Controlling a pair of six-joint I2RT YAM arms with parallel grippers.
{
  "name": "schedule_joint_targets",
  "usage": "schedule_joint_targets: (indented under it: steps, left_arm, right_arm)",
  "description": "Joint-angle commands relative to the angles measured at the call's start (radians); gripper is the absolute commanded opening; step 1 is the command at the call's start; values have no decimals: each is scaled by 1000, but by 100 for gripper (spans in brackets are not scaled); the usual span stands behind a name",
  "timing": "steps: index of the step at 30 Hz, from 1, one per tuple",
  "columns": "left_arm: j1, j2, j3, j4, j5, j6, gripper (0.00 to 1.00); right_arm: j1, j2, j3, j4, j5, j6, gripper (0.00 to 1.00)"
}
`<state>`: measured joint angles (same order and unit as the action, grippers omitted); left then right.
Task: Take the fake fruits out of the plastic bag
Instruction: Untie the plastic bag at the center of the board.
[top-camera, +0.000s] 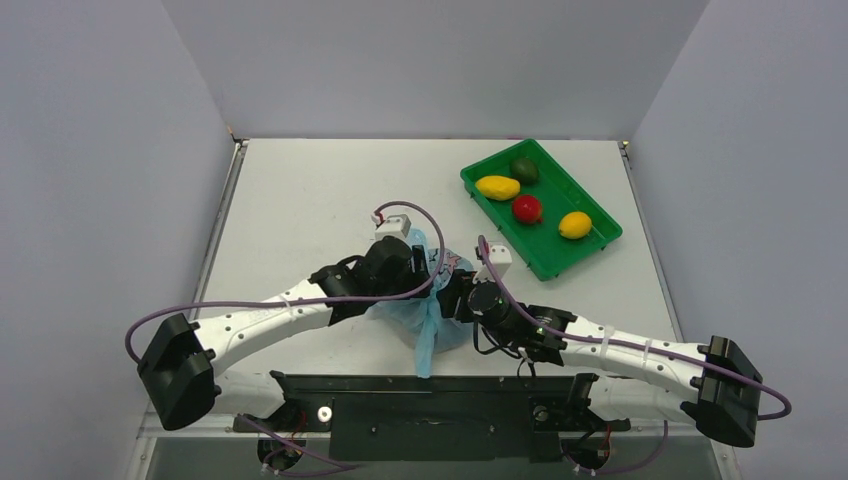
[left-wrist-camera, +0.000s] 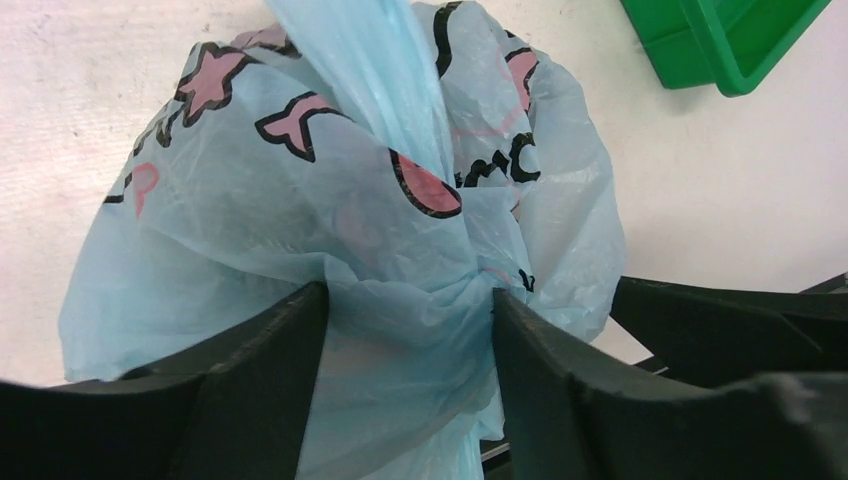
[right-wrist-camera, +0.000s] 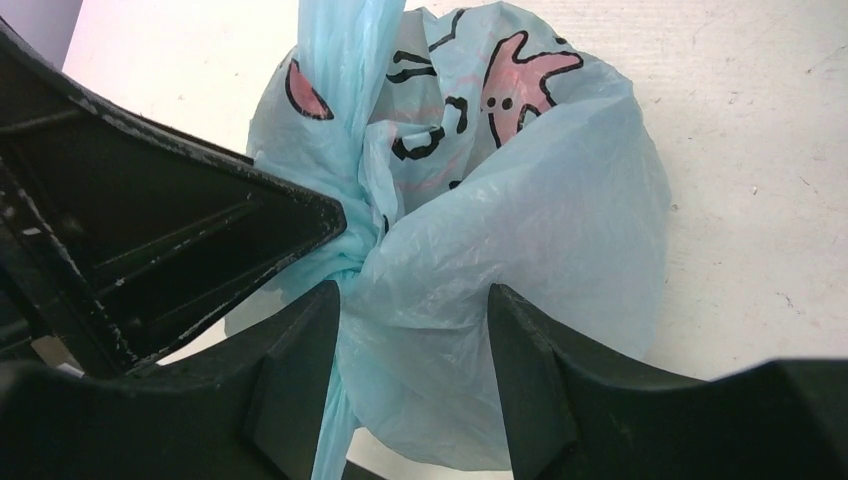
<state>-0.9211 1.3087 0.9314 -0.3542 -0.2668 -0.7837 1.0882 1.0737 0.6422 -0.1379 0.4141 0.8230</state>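
Note:
The plastic bag (top-camera: 432, 305) is light blue with pink and black drawings and lies bunched on the table between my two arms. Its twisted neck trails toward the near edge. My left gripper (top-camera: 425, 265) straddles the bag from the left, jaws apart, crinkled plastic (left-wrist-camera: 300, 200) filling the gap (left-wrist-camera: 410, 295). From the right, my right gripper (top-camera: 455, 290) does the same, jaws apart (right-wrist-camera: 413, 290) around a bulge of the bag (right-wrist-camera: 540, 200). No fake fruits show clearly through the plastic. A red fruit (top-camera: 527, 208) lies in the green tray (top-camera: 548, 242).
The green tray at the back right also holds two yellow fruits (top-camera: 497, 187) (top-camera: 575, 224) and a dark green one (top-camera: 524, 169). Its corner (left-wrist-camera: 720, 40) shows in the left wrist view. The two grippers are very close; the left one's finger (right-wrist-camera: 180, 230) fills the right wrist view's left side.

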Motion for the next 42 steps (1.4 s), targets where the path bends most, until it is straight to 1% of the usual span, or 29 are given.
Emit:
schedule_joint_targets:
  steps: [1, 4, 5, 6, 8, 10, 15, 17, 18, 19, 20, 21, 22, 24, 25, 27, 28, 29, 30, 32, 33, 34, 35, 36, 37, 38, 41, 42]
  left_arm:
    - [-9, -49, -51, 101, 47, -50, 51]
    - [-19, -76, -78, 100, 48, -74, 41]
    - [-24, -93, -93, 98, 47, -78, 35]
    - [-25, -105, -100, 99, 45, -89, 32]
    - [-29, -141, -137, 116, 43, -107, 23]
    - [-31, -177, -169, 142, 47, -128, 19]
    - [-31, -212, -198, 157, 47, -158, 17]
    - [-30, -217, -204, 161, 44, -167, 20]
    - [-31, -220, -214, 174, 47, -171, 27]
    - [-31, -227, -220, 181, 53, -179, 30]
    - [-31, -230, -232, 193, 56, -182, 37]
    - [-31, -239, -237, 195, 62, -189, 41]
    - [-34, -244, -248, 196, 64, -191, 47]
    - [-39, -263, -264, 191, 66, -194, 52]
    - [-41, -278, -272, 190, 66, -198, 52]
    - [-44, -301, -290, 183, 69, -205, 49]
    - [-45, -313, -298, 171, 70, -208, 46]
    - [-45, -319, -300, 162, 73, -212, 42]
    - [-46, -329, -307, 156, 74, -214, 40]
    - [-55, -340, -328, 176, 78, -222, 35]
    - [-57, -340, -345, 188, 79, -227, 33]
    - [-59, -340, -351, 206, 82, -231, 32]
    - [-59, -339, -355, 210, 81, -235, 25]
    - [-60, -337, -354, 208, 79, -236, 21]
    - [-60, -336, -352, 203, 76, -236, 14]
    - [-61, -334, -350, 201, 73, -233, 12]
    - [-63, -330, -329, 175, 73, -232, 0]
    - [-65, -331, -323, 169, 67, -229, 0]
  right_arm:
    - [7, 10, -8, 62, 10, -17, 54]
    - [7, 20, -3, 58, 14, -19, 56]
    - [7, 22, -3, 57, 13, -20, 57]
    - [7, 23, -3, 58, 13, -21, 57]
    - [7, 26, -4, 61, 7, -20, 57]
    - [7, 32, -5, 64, -4, -20, 58]
    - [26, 30, -13, 87, -45, -16, 58]
    - [41, 26, -20, 96, -49, -19, 60]
    - [51, 26, -26, 101, -48, -20, 60]
    - [56, 25, -29, 105, -48, -21, 61]
    - [63, 27, -33, 108, -48, -21, 61]
    - [67, 29, -35, 112, -46, -21, 62]
    - [72, 31, -36, 112, -42, -22, 62]
    - [79, 35, -44, 118, -27, -22, 61]
    - [80, 37, -51, 121, -22, -21, 61]
    - [80, 39, -60, 128, -9, -17, 55]
    - [81, 39, -61, 128, -6, -14, 48]
    - [80, 38, -60, 129, -5, -13, 43]
    - [80, 37, -57, 129, -8, -11, 35]
    - [82, 37, -55, 129, -12, -17, 27]
    - [84, 38, -58, 143, -12, -17, 25]
    - [85, 40, -59, 152, -11, -19, 18]
    - [84, 41, -55, 148, -9, -20, 14]
    - [85, 42, -51, 129, 0, -20, 7]
    - [85, 41, -48, 119, 3, -19, 6]
    - [85, 36, -49, 111, 9, -18, 4]
    - [85, 15, -67, 118, 21, -15, 3]
    - [85, 7, -65, 116, 21, -15, 2]
